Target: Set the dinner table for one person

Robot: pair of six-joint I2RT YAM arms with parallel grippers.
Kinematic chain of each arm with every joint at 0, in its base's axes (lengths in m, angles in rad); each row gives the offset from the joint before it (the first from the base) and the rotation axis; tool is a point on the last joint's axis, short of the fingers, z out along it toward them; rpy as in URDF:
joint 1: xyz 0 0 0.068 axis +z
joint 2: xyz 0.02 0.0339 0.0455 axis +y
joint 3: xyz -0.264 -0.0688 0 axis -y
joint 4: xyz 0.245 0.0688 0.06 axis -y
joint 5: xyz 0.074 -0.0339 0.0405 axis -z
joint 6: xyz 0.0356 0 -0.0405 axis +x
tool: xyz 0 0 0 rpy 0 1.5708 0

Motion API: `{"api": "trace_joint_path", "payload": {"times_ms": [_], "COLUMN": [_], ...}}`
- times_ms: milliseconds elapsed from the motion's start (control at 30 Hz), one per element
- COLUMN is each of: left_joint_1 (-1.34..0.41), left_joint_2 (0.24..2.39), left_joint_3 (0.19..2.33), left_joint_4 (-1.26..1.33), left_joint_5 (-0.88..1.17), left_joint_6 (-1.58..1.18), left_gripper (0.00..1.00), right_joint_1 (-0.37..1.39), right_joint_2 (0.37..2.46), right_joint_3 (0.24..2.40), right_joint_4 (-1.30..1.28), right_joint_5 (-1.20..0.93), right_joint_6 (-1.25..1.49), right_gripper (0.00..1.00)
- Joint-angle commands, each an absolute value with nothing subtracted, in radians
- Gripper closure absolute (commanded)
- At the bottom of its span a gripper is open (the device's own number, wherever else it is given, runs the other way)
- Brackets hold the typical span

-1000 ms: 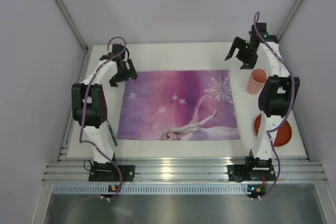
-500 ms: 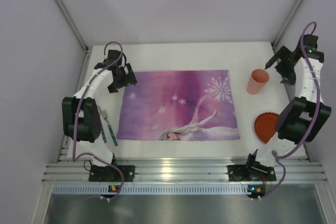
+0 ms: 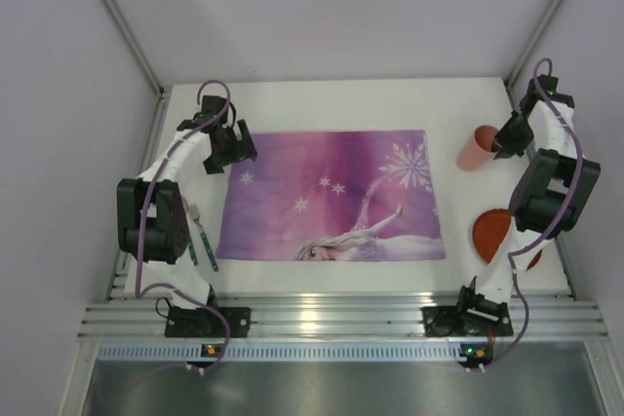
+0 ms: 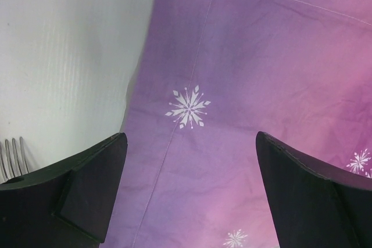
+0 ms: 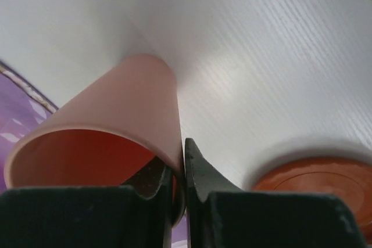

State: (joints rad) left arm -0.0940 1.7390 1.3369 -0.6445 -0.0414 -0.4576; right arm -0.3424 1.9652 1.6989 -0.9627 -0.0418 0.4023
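Observation:
The white dinner table [image 3: 331, 99] carries a purple snowflake placemat [image 3: 331, 197] in its middle. A pink cup [image 3: 476, 149] stands right of the mat. My right gripper [image 3: 505, 139] is shut on the cup's rim [image 5: 174, 149], with one finger inside the cup [image 5: 116, 114] and one outside. My left gripper [image 3: 222, 149] hovers open over the placemat's far left corner [image 4: 192, 85], and nothing lies between its fingers [image 4: 190, 137].
A red plate [image 3: 493, 231] lies near the table's right front, partly under my right arm, and also shows in the right wrist view as the plate [image 5: 325, 184]. A green-handled fork [image 3: 202, 236] lies left of the mat, its tines [image 4: 13, 155] visible beside my left finger.
My right arm swung out to the right, came back to the cup and shut on its rim. The left arm shifted only slightly and stayed open.

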Motion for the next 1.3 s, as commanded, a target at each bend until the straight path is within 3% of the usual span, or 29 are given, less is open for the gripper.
{"api": "trace_joint_path", "payload": {"times_ms": [0, 333, 833, 900, 933, 1000, 1033, 1267], "left_joint_1": [-0.095, -0.095, -0.095, -0.095, -0.095, -0.095, -0.095, -0.150], "left_joint_2": [1.746, 1.743, 1.646, 1.628, 1.621, 1.609, 1.603, 1.575], "left_joint_3": [1.348, 1.347, 1.287, 1.267, 1.261, 1.250, 1.249, 1.288], "left_joint_4": [-0.607, -0.606, -0.630, -0.630, -0.630, -0.630, -0.629, -0.640], "left_joint_5": [-0.034, -0.006, -0.017, -0.018, -0.018, -0.014, -0.011, -0.011], "left_joint_6": [-0.436, -0.443, -0.436, -0.436, -0.436, -0.434, -0.434, -0.430], "left_gripper": [0.03, 0.03, 0.04, 0.04, 0.04, 0.04, 0.04, 0.03], "right_joint_1": [-0.278, -0.025, 0.184, 0.196, 0.202, 0.212, 0.210, 0.203], "right_joint_2": [1.976, 1.882, 2.082, 2.098, 2.100, 2.102, 2.097, 1.962], "right_joint_3": [1.784, 1.968, 1.990, 1.987, 1.985, 1.982, 1.979, 1.956], "right_joint_4": [-1.012, -1.085, -1.074, -1.065, -1.063, -1.063, -1.062, -1.089], "right_joint_5": [0.041, 0.092, 0.106, 0.100, 0.104, 0.104, 0.107, 0.149], "right_joint_6": [0.380, 0.426, 0.468, 0.465, 0.459, 0.451, 0.448, 0.433], "right_gripper": [1.00, 1.00, 1.00, 0.92, 0.79, 0.62, 0.48, 0.10]}}
